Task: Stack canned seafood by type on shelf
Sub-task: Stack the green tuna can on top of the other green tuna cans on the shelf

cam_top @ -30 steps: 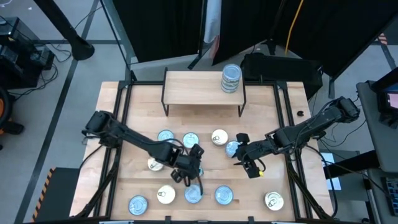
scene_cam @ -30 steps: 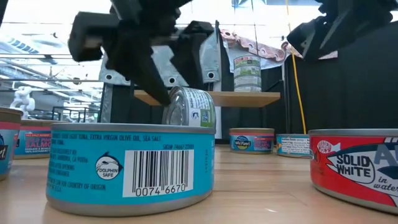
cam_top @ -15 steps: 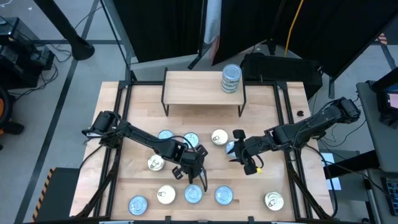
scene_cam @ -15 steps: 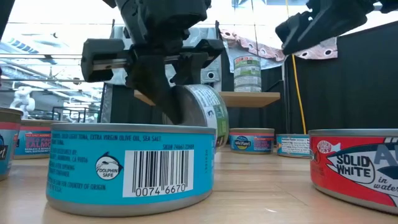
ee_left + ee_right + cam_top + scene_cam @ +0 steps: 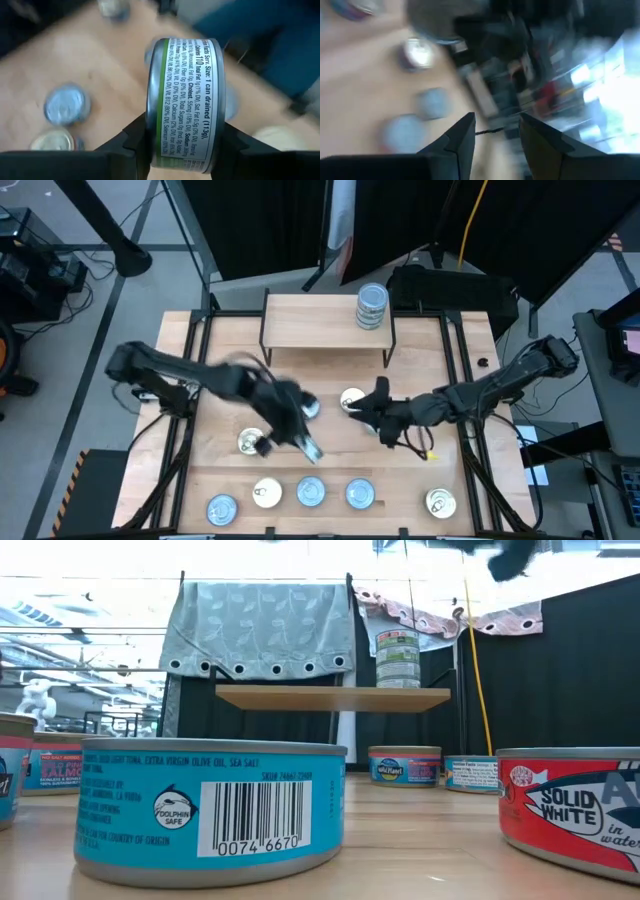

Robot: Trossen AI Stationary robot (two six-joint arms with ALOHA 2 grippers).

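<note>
My left gripper (image 5: 300, 422) hangs over the middle of the table, shut on a green-sided tin (image 5: 182, 105). My right gripper (image 5: 373, 406) is open above the table's middle, just right of a cream-lidded tin (image 5: 352, 400); nothing sits between its fingers (image 5: 495, 135). The shelf (image 5: 328, 320) stands at the far edge on thin black legs, with a stack of tins (image 5: 371, 306) on its right end. Several more tins lie flat along the near edge (image 5: 311, 492). My left gripper pinches the green-sided tin between its two fingers (image 5: 137, 136), one on each flat face, so the tin stands on edge. Its printed side wall (image 5: 192, 100) faces the wrist camera. The tin is lifted clear of the table.
Large in the low view are a blue tin (image 5: 210, 808) and a red tin (image 5: 575, 810) at the near edge. Black rails (image 5: 195, 380) run along both sides of the table. Bare wood lies between the shelf and the middle tins.
My left gripper has risen with the tin, lifting it clear and out of the low view, and has swung a little toward the far edge. My right gripper has moved left and toward the far edge, to the tins at the table's middle.
</note>
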